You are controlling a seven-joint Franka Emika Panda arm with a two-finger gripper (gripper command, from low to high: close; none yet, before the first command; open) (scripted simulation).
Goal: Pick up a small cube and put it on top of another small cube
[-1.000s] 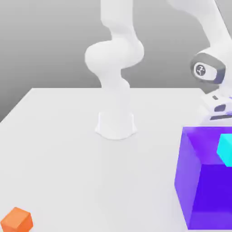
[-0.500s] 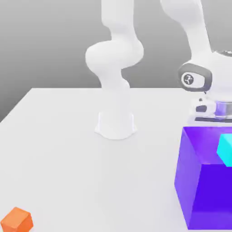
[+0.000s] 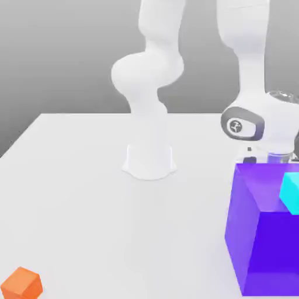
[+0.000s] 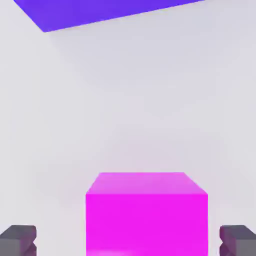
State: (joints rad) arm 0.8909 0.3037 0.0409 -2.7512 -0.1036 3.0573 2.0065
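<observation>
My jaws stand released, 1 fingertip (image 4: 18,240) on each side of a magenta cube (image 4: 146,212) that rests on the tabletop (image 4: 125,100), neither touching it. The big purple block (image 3: 263,239) sits near, carrying a cyan cube (image 3: 290,193). A small orange cube (image 3: 21,284) lies well apart.

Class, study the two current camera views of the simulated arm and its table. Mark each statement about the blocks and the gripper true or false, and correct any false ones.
1. An orange cube sits near the table's front corner on the exterior view's left. True.
2. The cyan cube lies on the bare table. False: it rests on the big purple block.
3. The gripper is shut. False: its fingers stand apart on either side of a magenta cube.
4. The magenta cube touches the purple block. False: white table separates them in the hand view.
5. The arm's base stands on the table. True.
</observation>
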